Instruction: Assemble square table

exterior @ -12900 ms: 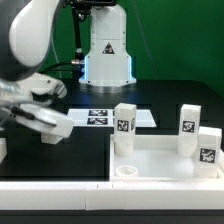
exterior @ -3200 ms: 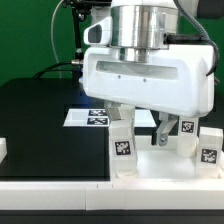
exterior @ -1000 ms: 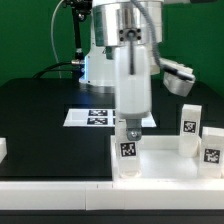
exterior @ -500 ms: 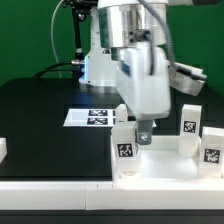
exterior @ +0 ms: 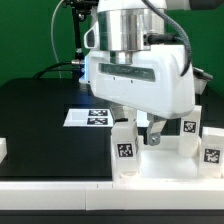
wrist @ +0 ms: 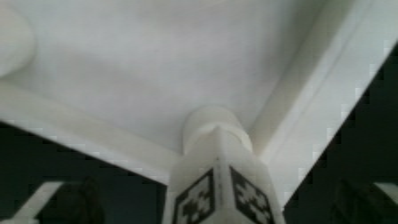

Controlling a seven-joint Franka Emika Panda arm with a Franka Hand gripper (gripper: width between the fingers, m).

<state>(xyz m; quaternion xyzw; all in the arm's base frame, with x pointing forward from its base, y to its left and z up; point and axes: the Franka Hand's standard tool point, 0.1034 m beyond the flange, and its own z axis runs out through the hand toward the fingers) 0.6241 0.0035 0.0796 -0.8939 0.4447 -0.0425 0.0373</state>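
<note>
On the table [exterior: 40, 120] | pincer [exterior: 137, 133] hanging open around leg [exterior: 124, 142] standing in tray front left corner | leg looking light, hard, smooth; grabbing its flat sides seems best

You've got a white square plastic tray-like tabletop [exterior: 165, 160] that looks smooth and faintly glossy, and so do the short white plastic block legs [exterior: 124, 147], whose black-and-white tags look matt, like print. The black table surface [exterior: 40, 120] reads matt. The big white gripper housing [exterior: 140, 80] looks like shiny moulded plastic, and the flat white marker board [exterior: 95, 117] looks papery.
</note>
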